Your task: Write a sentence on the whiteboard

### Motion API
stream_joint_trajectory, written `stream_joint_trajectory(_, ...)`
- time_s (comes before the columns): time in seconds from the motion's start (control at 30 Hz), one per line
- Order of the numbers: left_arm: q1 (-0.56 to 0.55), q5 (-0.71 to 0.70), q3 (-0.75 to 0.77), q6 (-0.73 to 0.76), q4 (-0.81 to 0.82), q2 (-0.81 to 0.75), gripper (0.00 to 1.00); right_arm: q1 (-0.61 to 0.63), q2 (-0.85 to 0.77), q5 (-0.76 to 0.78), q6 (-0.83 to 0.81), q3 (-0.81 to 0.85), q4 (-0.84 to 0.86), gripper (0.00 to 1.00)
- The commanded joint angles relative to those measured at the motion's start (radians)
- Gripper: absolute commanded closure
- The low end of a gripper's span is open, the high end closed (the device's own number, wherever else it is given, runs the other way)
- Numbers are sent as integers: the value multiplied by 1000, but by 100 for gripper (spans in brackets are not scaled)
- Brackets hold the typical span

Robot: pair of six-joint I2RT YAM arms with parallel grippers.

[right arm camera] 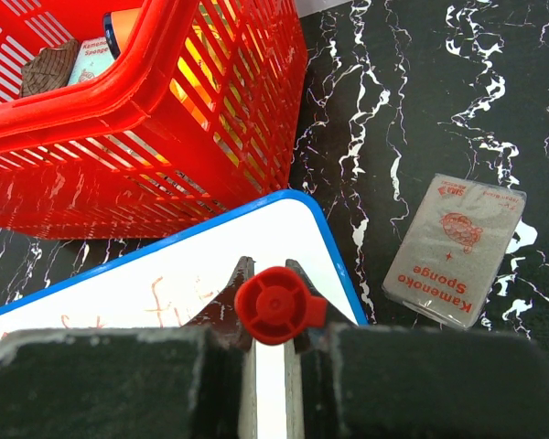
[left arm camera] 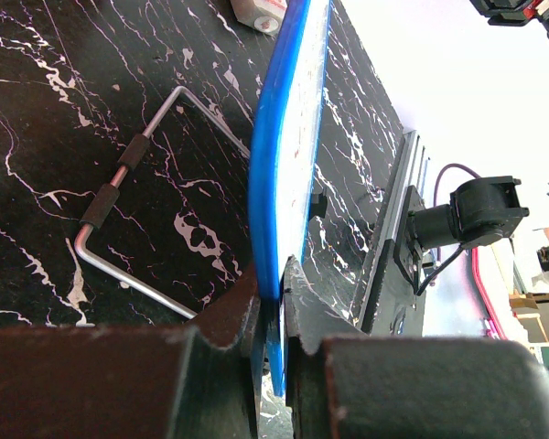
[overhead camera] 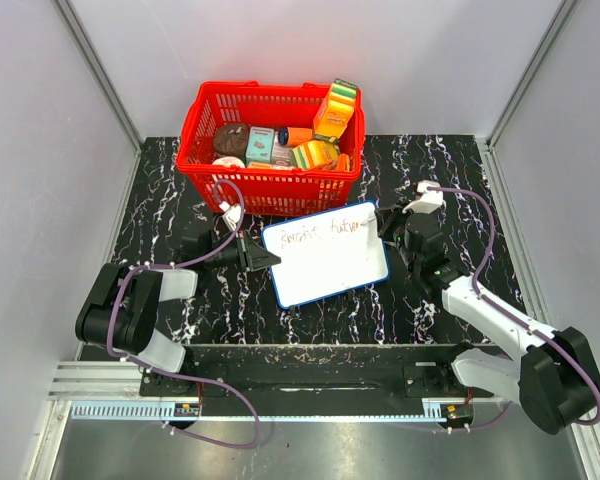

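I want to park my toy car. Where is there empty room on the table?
Bare table lies between the board and the arm bases, and right of the basket. Crowded: the left and right sides of the board, where the left pincer grips the board's edge and the right pincer holds a marker, a sponge pack beside it.

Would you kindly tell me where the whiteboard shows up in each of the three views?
Top external: whiteboard centre, just in front of the basket.
Left wrist: whiteboard edge-on, up the middle, clamped in the left pincer.
Right wrist: whiteboard lower left, behind the marker, beside the basket.
Shared landmark: the black marbled table, in all three.
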Motion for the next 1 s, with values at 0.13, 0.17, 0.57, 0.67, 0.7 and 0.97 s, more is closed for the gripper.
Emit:
stream_joint_trajectory(0.13, -10, -90, 14, 101, -36, -11, 100, -5, 11, 24, 3, 8, 31, 100)
stream_joint_trajectory(0.17, -11, -89, 12, 100, -36, -11, 100, -6, 8, 28, 1, 8, 28, 100)
stream_joint_trajectory(0.57, -11, -90, 12, 101, -36, -10, 100, -17, -1, 76, -5, 20, 6, 100)
stream_joint_trajectory(0.67, -11, -90, 14, 101, -37, -11, 100, -20, -7, 79, -8, 23, 6, 100)
stream_joint_trajectory(0.7, -11, -89, 14, 101, -36, -11, 100, -22, -4, 80, -8, 27, 6, 100)
stream_joint_trajectory(0.97, -11, -90, 14, 103, -37, -11, 100, -23, 10, 42, -16, 60, 11, 100)
